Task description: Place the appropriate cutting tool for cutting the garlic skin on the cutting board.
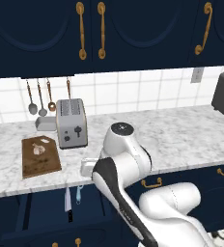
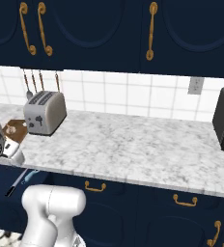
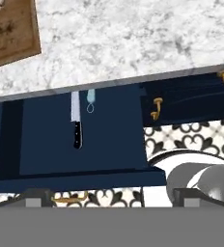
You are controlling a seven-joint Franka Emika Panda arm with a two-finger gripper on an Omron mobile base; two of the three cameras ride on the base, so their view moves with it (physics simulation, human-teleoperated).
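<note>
The counter (image 1: 181, 140) and toaster (image 1: 71, 123) are seen from the front by both base views; its near edge is viewed downward by the hand camera.

No readable writing anywhere in the kitchen.
The toaster (image 1: 71, 123), the cutting board (image 1: 40, 156), the knife (image 3: 76, 126) and the dark blue cabinet doors (image 1: 133, 29) carry no label, brand, number or sign that can be made out.
</note>
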